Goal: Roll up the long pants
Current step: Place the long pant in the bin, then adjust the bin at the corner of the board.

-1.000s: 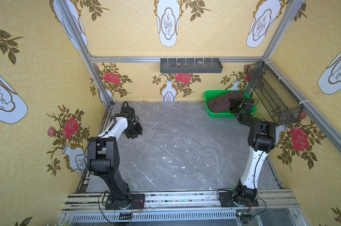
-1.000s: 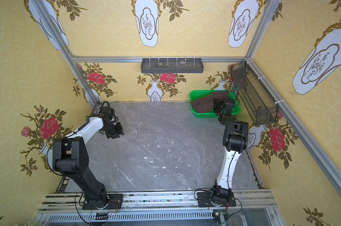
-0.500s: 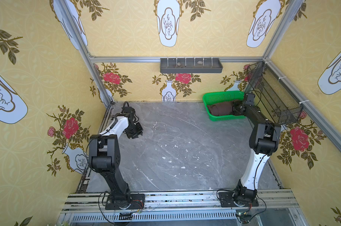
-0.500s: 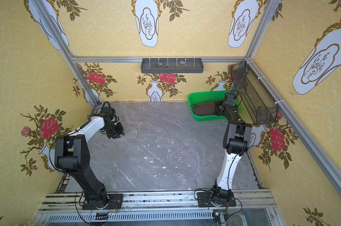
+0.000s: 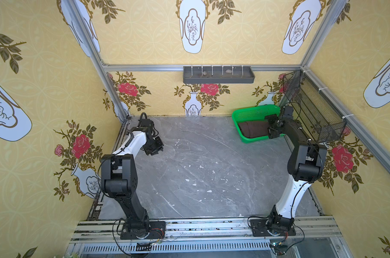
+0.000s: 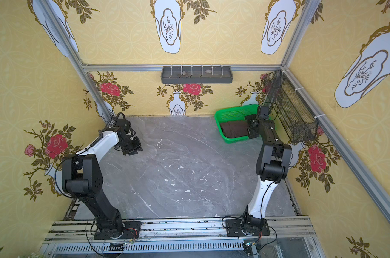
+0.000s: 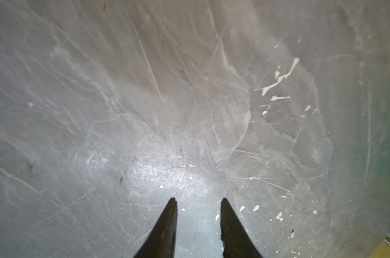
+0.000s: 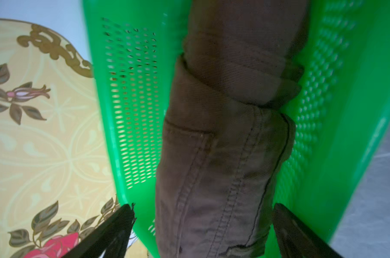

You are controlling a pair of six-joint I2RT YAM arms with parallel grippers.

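Well, the long pants (image 5: 253, 130) lie rolled inside the green basket (image 5: 254, 112) at two o'clock on the desk (image 5: 200, 167). The right pincer (image 8: 203, 206) straddles them, spread wide. At ten o'clock, the left pincer (image 7: 198, 201) hangs slightly parted, empty.

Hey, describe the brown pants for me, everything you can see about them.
The long pants are dark brown, matte, woven-looking fabric with stitched seams and what looks like a pocket edge. They are rolled into a thick bundle with overlapping layers. The bundle lies in the green basket at the far right corner of the table, resting against one basket wall. The right tool is open, with a finger on either side of one end of the roll, not gripping it.
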